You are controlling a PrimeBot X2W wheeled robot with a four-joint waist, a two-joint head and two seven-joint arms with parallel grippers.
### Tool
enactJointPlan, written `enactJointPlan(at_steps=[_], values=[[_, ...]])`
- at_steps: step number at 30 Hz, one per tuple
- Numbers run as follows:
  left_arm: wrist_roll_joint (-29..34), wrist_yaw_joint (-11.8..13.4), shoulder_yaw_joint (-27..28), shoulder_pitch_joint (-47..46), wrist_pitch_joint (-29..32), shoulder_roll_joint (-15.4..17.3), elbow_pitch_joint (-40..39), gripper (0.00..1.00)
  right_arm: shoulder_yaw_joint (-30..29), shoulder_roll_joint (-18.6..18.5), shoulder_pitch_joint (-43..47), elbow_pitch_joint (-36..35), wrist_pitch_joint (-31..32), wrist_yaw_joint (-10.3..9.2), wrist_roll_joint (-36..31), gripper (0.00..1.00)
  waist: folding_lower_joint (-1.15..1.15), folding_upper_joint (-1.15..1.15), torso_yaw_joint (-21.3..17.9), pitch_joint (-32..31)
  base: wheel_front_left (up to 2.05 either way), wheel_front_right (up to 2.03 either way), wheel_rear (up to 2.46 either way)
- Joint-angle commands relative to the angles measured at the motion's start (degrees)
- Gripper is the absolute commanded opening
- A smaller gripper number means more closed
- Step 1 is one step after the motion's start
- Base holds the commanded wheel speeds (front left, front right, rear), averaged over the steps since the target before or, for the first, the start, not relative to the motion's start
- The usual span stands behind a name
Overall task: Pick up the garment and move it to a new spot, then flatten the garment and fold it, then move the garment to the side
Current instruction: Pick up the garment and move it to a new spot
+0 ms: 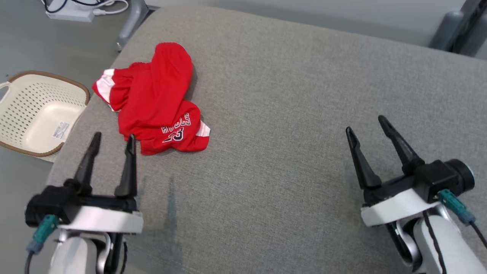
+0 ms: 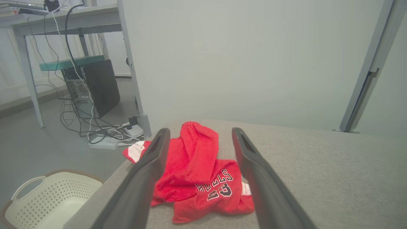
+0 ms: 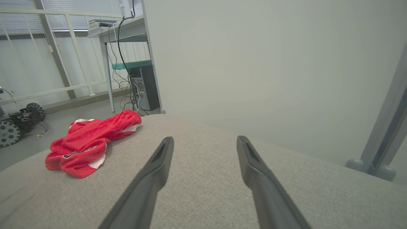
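A red garment with white trim and dark lettering lies crumpled on the grey cushioned surface, toward its far left. My left gripper is open just short of the garment's near edge, nothing between its fingers. In the left wrist view the garment lies ahead between the open left gripper fingers. My right gripper is open over bare fabric at the right, far from the garment. The right wrist view has the garment off to the left of the open right gripper.
A cream perforated basket sits on the floor beside the surface's left edge. A power strip and cables lie on the floor beyond. Grey frame posts stand at the far right. A desk with a computer tower stands farther back.
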Motion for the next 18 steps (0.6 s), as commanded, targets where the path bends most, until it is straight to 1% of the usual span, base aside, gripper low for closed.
enactJointPlan(at_steps=[1, 4, 7, 9, 10, 12, 15, 18], values=[[0.40, -0.52, 1.06, -2.77, -0.04, 1.33, 0.78, 1.00, -0.37, -0.54, -1.80, -1.07, 0.49, 0.00, -1.31, 1.00, 0.00, 0.00, -2.12, 4.55, 0.00, 0.00, 0.00], [0.05, -1.34, 1.81, -8.47, -0.01, 4.35, 5.09, 1.00, -1.16, -0.58, -3.70, -3.17, 1.62, 0.00, -3.02, 1.00, 0.00, 0.00, -3.61, 7.86, 0.00, 0.00, 0.00], [-1.12, -1.79, -0.76, -15.32, 0.02, 8.58, 12.21, 1.00, -1.84, -0.69, -4.85, -5.48, 2.68, 0.00, -4.21, 1.00, 0.00, 0.00, -4.59, 10.38, 0.00, 0.00, 0.00], [-5.07, -1.69, -3.69, -20.28, 1.68, 11.10, 17.24, 1.00, -2.00, -0.41, -5.20, -6.60, 3.27, 0.00, -4.85, 1.00, 0.00, 0.00, -5.28, 11.61, 0.00, 0.00, 0.00], [-7.06, -1.70, -4.91, -22.81, 3.26, 12.77, 19.75, 1.00, -2.07, -0.22, -5.32, -6.99, 3.51, 0.00, -5.34, 1.00, 0.00, 0.00, -5.69, 12.21, 0.00, 0.00, 0.00], [-11.28, -1.72, -9.08, -26.70, 7.61, 15.58, 23.65, 1.00, -1.68, 0.26, -5.69, -7.58, 3.81, 0.00, -6.17, 1.00, 0.00, 0.00, -6.63, 13.30, 0.00, 0.00, 0.00], [-16.97, -1.73, -13.75, -32.22, 12.23, 19.88, 27.05, 1.00, -1.54, 0.91, -5.79, -7.98, 3.95, 0.00, -6.44, 1.00, 0.00, 0.00, -7.77, 14.69, 0.00, 0.00, 0.00], [-22.30, -1.74, -18.37, -35.58, 16.79, 22.66, 29.36, 1.00, -1.31, 1.40, -6.15, -8.54, 3.97, 0.00, -6.81, 1.00, 0.00, 0.00, -8.84, 16.01, 0.00, 0.00, 0.00]])
